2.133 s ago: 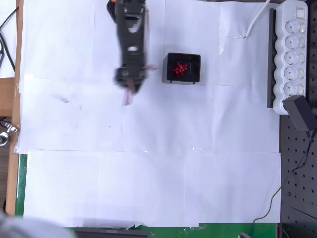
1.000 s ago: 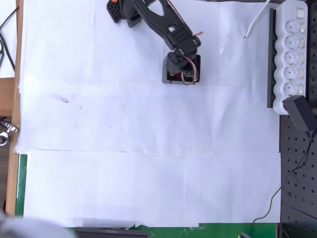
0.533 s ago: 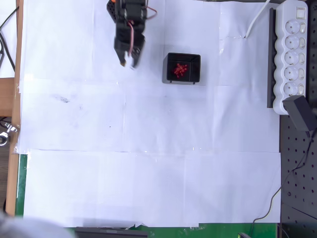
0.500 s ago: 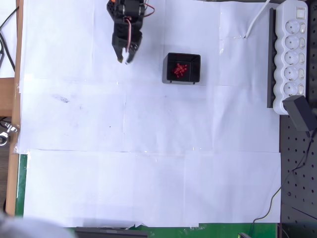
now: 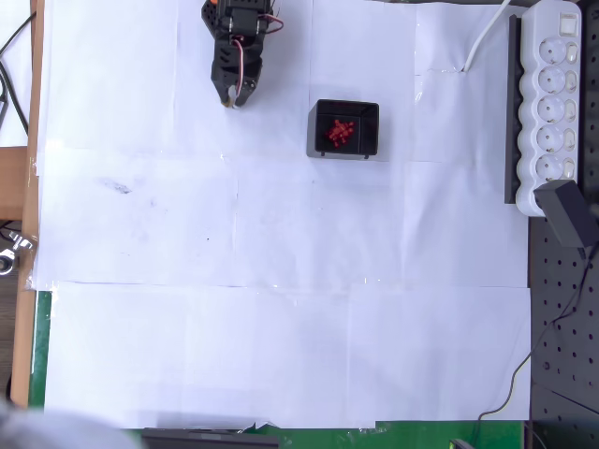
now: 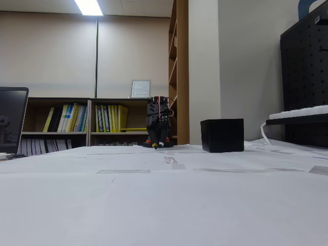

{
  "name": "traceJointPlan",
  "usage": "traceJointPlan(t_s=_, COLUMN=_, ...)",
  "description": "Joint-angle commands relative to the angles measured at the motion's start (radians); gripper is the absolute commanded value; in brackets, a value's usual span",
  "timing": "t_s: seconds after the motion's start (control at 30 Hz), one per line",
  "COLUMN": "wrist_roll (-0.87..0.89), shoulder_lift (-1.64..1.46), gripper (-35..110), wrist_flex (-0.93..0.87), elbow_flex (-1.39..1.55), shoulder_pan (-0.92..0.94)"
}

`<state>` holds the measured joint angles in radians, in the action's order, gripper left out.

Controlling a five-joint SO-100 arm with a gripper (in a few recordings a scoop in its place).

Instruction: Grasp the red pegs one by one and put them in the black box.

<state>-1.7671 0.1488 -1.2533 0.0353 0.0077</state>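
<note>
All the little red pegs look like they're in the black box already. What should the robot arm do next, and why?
Probably nothing more than stay folded at rest. In the overhead view the red pegs sit clustered inside the black box, I see none loose on the white paper, and the gripper is tucked back near the arm's base.

The setting is an office or institutional lab room. In the fixed view, low bookshelves [image 6: 77, 123] at 9 o'clock hold rows of upright books and binders, with a framed certificate [image 6: 140, 88] standing on top. A ceiling light panel [image 6: 88, 6] sits at 11 o'clock, above plain beige walls. A black pegboard [image 6: 303, 66] stands at 3 o'clock. In the overhead view, the table [image 5: 281, 327] is covered with taped white paper sheets, and a white power strip [image 5: 554, 103] lies at 2 o'clock.
</note>
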Motion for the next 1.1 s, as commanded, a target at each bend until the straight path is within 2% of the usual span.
traceJointPlan(t_s=0.0, wrist_roll=0.055, shoulder_lift=0.035, gripper=1, wrist_flex=-0.075, elbow_flex=-0.011, shoulder_pan=-0.014)
traceJointPlan(t_s=1.07, wrist_roll=0.057, shoulder_lift=0.035, gripper=1, wrist_flex=-0.075, elbow_flex=-0.011, shoulder_pan=-0.034)
